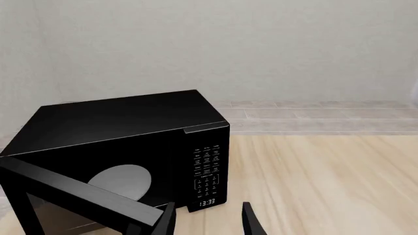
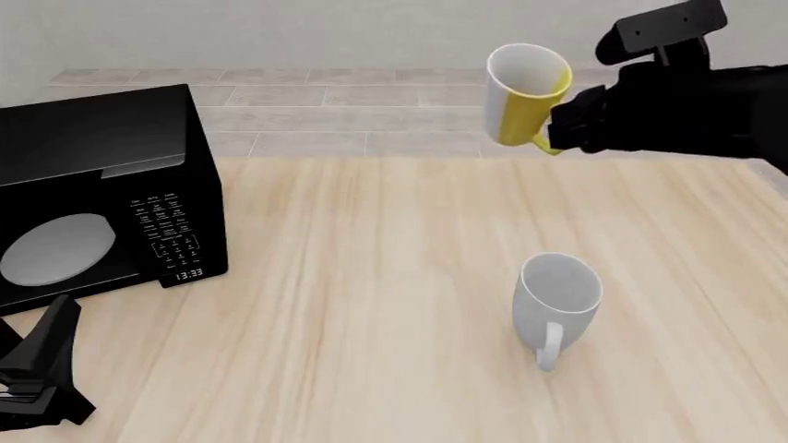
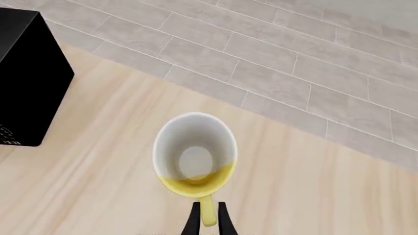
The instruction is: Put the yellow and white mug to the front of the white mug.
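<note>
The yellow and white mug (image 2: 526,96) hangs high above the table's far side, held by its yellow handle in my right gripper (image 2: 556,140). The right wrist view looks into its white inside (image 3: 195,155), with my right gripper (image 3: 207,220) shut on the handle. The larger white mug (image 2: 558,295) stands on the table nearer to me, its loop handle toward the front edge. My left gripper (image 2: 43,346) rests low at the table's front left, open with nothing between its fingers (image 1: 207,220).
A black microwave (image 2: 105,189) with its door swung open stands at the left; it fills much of the left wrist view (image 1: 124,142). Light wooden table (image 2: 369,305) spreads between microwave and white mug. Grey tiled floor lies beyond the far edge.
</note>
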